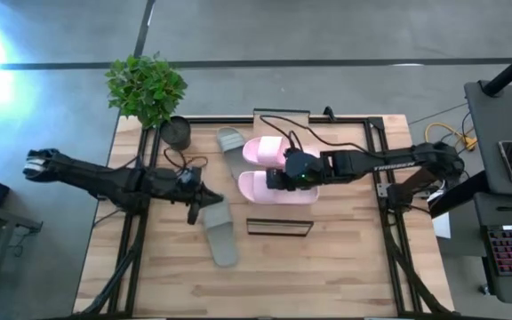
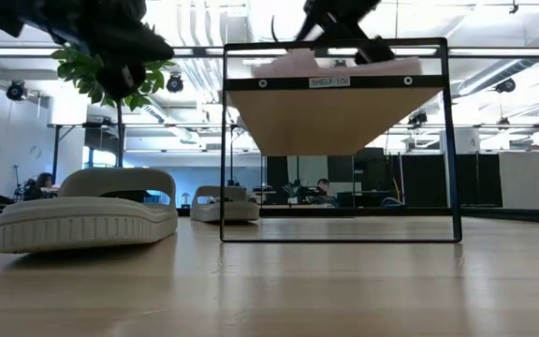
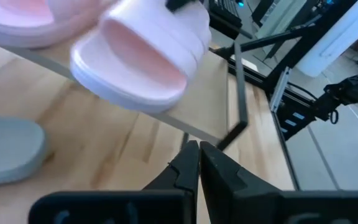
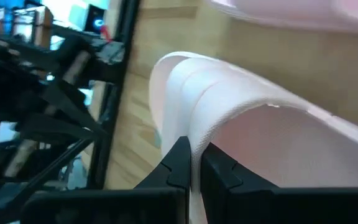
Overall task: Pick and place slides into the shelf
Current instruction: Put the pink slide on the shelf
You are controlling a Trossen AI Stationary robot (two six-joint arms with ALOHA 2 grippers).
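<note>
One pale pink slide (image 1: 269, 188) lies across the near half of the long shelf (image 2: 335, 112), its toe past the plank's side edge (image 3: 135, 56). My right gripper (image 1: 278, 178) is over it, shut on its strap. The second pink slide (image 1: 265, 149) rests sole-down on the shelf's far half. A grey-green slide (image 1: 222, 233) sits sole-down on the table left of the shelf's near end (image 1: 279, 228). My left gripper (image 1: 201, 203) hovers shut above that slide's far end (image 2: 87, 211). The other grey-green slide (image 1: 232, 142) rests near the pot. My right gripper (image 4: 196, 162) pinches the pink slide's broad strap (image 4: 229, 106) at its edge between the two fingers, coming from above and from the table's right. Whether the slide's sole rests on the shelf top or hangs just above it, I cannot tell.
A potted plant (image 1: 147, 86) in a dark pot (image 1: 176, 132) stands at the table's far left corner. Cables (image 1: 305, 133) trail across the far side by the right arm. Bare wood (image 1: 309, 276) lies along the near edge.
</note>
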